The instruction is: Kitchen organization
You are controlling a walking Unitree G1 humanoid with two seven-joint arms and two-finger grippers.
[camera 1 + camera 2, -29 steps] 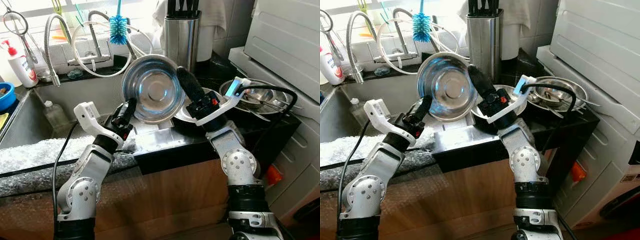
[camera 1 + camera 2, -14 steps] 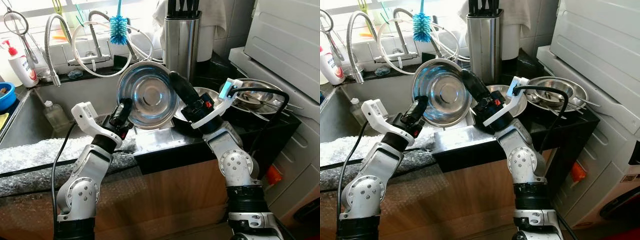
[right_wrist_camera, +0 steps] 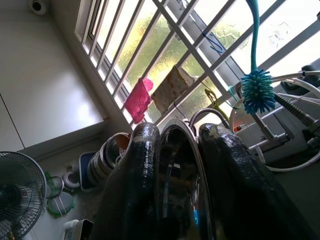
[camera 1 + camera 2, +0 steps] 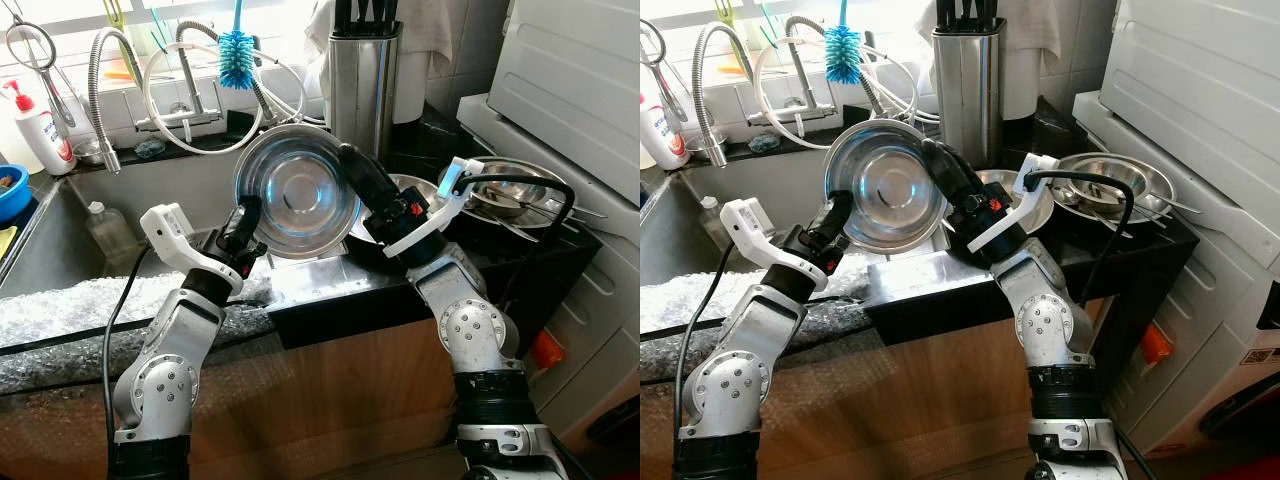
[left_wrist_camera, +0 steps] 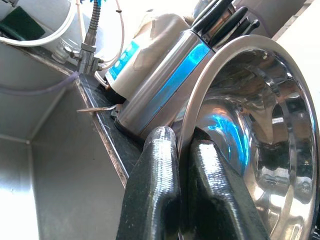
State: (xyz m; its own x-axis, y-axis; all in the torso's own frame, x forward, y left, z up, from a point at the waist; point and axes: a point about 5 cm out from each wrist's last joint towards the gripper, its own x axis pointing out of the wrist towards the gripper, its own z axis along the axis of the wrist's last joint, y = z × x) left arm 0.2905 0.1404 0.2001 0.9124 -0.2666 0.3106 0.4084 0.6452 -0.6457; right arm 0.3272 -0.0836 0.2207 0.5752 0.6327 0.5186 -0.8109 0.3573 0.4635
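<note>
Steel bowl is being pinched at the rim by left end effector; right end effector is open around the opposite rim.

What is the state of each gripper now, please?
Left gripper: closed on the rim of the steel bowl.
Right gripper: open around the opposite rim of the same bowl.

Black countertop, knife block upright, stacked steel bowls at right

Bowl rim cut off
</note>
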